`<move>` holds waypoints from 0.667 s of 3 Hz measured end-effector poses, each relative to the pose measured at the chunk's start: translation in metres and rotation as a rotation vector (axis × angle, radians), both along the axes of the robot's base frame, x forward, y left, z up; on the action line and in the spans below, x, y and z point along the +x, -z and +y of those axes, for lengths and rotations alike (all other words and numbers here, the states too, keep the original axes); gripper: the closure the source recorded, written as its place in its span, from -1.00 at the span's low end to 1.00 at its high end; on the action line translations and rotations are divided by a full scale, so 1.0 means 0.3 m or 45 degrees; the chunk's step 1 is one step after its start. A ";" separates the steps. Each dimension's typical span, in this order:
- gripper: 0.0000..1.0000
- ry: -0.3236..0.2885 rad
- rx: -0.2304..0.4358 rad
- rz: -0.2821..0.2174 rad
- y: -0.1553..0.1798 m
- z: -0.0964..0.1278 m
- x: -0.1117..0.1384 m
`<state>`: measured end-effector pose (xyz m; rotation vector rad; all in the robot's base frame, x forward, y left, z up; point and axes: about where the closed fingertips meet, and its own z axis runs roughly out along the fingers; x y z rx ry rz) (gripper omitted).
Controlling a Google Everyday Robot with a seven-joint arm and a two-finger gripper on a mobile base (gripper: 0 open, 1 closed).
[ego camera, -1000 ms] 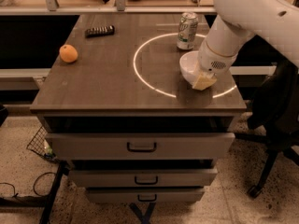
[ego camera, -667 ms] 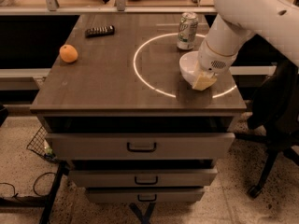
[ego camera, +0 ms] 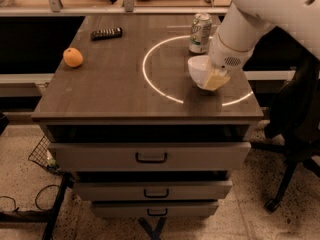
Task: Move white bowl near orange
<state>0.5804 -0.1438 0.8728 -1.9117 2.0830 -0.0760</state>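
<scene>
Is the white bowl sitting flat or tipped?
Tipped: the glossy white round bowl tilts off the table, gripped at its rim by the hand, shadow below.

Office-like lab: drawer cabinet, rolling chair beside it, the claw gripping the white bowl above its top.

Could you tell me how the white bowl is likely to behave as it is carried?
The white bowl looks glossy, so it may slip in the gripper clamped on its rim. Its narrow base could let it tip when set down.
</scene>
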 end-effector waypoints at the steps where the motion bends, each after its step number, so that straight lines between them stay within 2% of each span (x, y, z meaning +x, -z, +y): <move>1: 1.00 -0.094 -0.026 -0.129 -0.160 0.075 -0.019; 2: 1.00 -0.220 -0.037 -0.265 -0.317 0.191 -0.042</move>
